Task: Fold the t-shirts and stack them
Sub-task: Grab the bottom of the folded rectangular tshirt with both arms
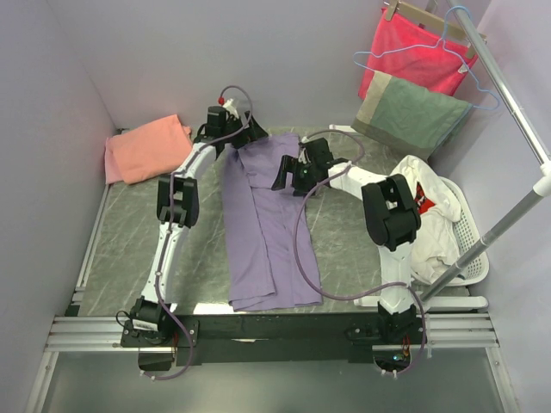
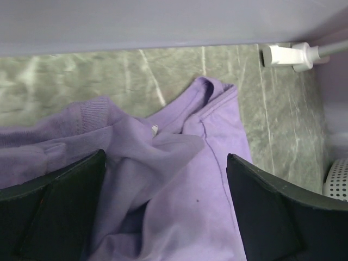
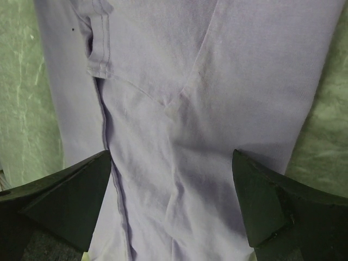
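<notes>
A: What is on the grey-green bench (image 1: 120, 249)?

B: The big purple t-shirt (image 1: 263, 224) lies in the middle, folded into 1 long strip. It is not folded short yet.

A: And the pink t-shirt (image 1: 145, 148)?

B: It looks folded, in the far left corner. Nothing is stacked yet.

A: And the 2 hands?

B: The left hand (image 2: 166, 157) reaches low at the collar end. The right hand (image 3: 171, 155) hangs over the strip, a bit nearer. Both are spread wide and hold nothing.
</notes>
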Controlling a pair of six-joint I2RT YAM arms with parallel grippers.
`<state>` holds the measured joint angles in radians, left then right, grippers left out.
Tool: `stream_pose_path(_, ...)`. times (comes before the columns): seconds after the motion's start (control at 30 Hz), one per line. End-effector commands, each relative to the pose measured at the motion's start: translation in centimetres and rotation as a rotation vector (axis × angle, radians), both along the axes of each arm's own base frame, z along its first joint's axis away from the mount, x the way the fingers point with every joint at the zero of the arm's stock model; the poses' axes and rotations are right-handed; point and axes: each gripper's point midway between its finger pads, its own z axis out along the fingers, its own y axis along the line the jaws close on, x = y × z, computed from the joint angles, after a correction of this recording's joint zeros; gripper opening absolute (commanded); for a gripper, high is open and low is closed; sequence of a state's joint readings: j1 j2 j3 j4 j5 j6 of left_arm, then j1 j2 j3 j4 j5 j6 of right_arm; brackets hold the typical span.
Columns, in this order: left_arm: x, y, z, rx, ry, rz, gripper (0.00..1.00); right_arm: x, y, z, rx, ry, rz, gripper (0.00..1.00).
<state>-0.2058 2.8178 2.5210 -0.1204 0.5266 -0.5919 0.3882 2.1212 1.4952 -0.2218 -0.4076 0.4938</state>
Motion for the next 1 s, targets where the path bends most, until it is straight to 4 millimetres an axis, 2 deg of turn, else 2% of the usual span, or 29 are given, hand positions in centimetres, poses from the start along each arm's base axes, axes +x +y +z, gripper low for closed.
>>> stream_pose_path(0.0, -0.6, -0.4, -0.6, 0.008, 0.045, 0.014, 1.00, -1.2, -1.5, 0.9, -0.060, -0.018, 0.002, 0.98)
stream_pose_path(0.03, -0.7, 0.4, -0.8, 0.025, 0.048, 0.028, 0.99, -1.3, -1.7, 1.7, -0.063, -0.037, 0.001, 0.99)
stream_pose_path(0.07, 0.2, 1.7, 2.6, 0.033, -0.017, 0.074, 1.00, -1.3, -1.8, 2.2, -0.066, -0.054, 0.000, 0.99)
stream_pose_path(0.13, 0.5, 3.5, 4.1, 0.062, -0.046, 0.122, 0.99, -1.4, -2.6, 3.8, -0.087, -0.101, -0.012, 0.99)
stream_pose_path(0.17, 1.0, 5.1, 7.0, 0.068, -0.091, 0.160, 1.00, -1.6, -2.9, 4.3, -0.098, -0.112, -0.015, 1.00)
stream_pose_path(0.2, 1.4, 6.5, 7.8, 0.096, -0.100, 0.213, 0.99, -1.8, -3.2, 4.7, -0.111, -0.126, -0.014, 1.00)
stream_pose_path(0.27, 2.0, 8.6, 10.7, 0.141, -0.155, 0.270, 1.00, -2.5, -4.1, 6.0, -0.134, -0.146, -0.028, 1.00)
stream_pose_path(0.37, 2.2, 11.1, 11.8, 0.221, -0.167, 0.342, 1.00, -3.9, -5.1, 7.1, -0.151, -0.161, -0.036, 1.00)
stream_pose_path(0.4, 2.1, 11.4, 11.9, 0.232, -0.166, 0.349, 0.99, -4.3, -5.2, 7.2, -0.150, -0.162, -0.036, 1.00)
stream_pose_path(0.43, 1.9, 11.7, 11.1, 0.246, -0.157, 0.351, 0.99, -5.2, -5.6, 7.5, -0.149, -0.161, -0.037, 1.00)
stream_pose_path(0.47, 1.6, 11.5, 11.8, 0.238, -0.168, 0.341, 0.99, -5.8, -5.6, 7.5, -0.146, -0.157, -0.031, 1.00)
stream_pose_path(0.53, 0.9, 11.1, 11.3, 0.226, -0.142, 0.313, 0.99, -7.4, -6.1, 7.7, -0.139, -0.147, -0.026, 1.00)
stream_pose_path(0.6, -0.1, 10.1, 12.0, 0.202, -0.129, 0.270, 1.00, -8.6, -6.5, 7.8, -0.137, -0.138, -0.024, 1.00)
stream_pose_path(0.63, -1.1, 9.5, 11.4, 0.192, -0.095, 0.237, 0.99, -9.9, -7.1, 7.8, -0.142, -0.126, -0.028, 1.00)
stream_pose_path(0.67, -2.6, 8.5, 12.5, 0.186, -0.078, 0.200, 0.99, -10.5, -7.5, 7.8, -0.144, -0.124, -0.035, 1.00)
stream_pose_path(0.7, -3.6, 8.1, 12.6, 0.199, -0.060, 0.200, 0.99, -11.3, -7.9, 7.7, -0.154, -0.114, -0.047, 1.00)
stream_pose_path(0.73, -5.6, 8.1, 9.7, 0.230, 0.031, 0.204, 1.00, -12.8, -8.7, 7.5, -0.164, -0.096, -0.050, 1.00)
stream_pose_path(0.77, -7.8, 7.3, 12.2, 0.248, 0.014, 0.210, 0.99, -13.7, -9.0, 7.3, -0.168, -0.090, -0.051, 0.99)
stream_pose_path(0.8, -9.3, 7.1, 12.4, 0.271, 0.012, 0.232, 0.99, -14.5, -9.5, 7.1, -0.178, -0.077, -0.066, 0.99)
stream_pose_path(0.83, -13.1, 7.4, 7.6, 0.326, 0.125, 0.247, 0.99, -16.1, -10.3, 6.8, -0.183, -0.065, -0.076, 0.99)
stream_pose_path(0.87, -15.8, 6.3, 11.2, 0.330, 0.050, 0.263, 1.00, -16.9, -10.5, 6.7, -0.179, -0.056, -0.078, 0.99)
stream_pose_path(0.9, -17.7, 5.9, 11.3, 0.342, 0.033, 0.271, 0.99, -17.8, -10.7, 7.3, -0.161, -0.068, -0.088, 0.99)
stream_pose_path(0.93, -21.7, 5.8, 7.6, 0.379, 0.128, 0.261, 0.99, -19.4, -11.0, 6.0, -0.162, -0.027, -0.084, 0.98)
stream_pose_path(0.97, -24.5, 4.8, 9.6, 0.381, 0.090, 0.265, 0.99, -20.4, -11.2, 5.7, -0.161, -0.015, -0.085, 0.98)
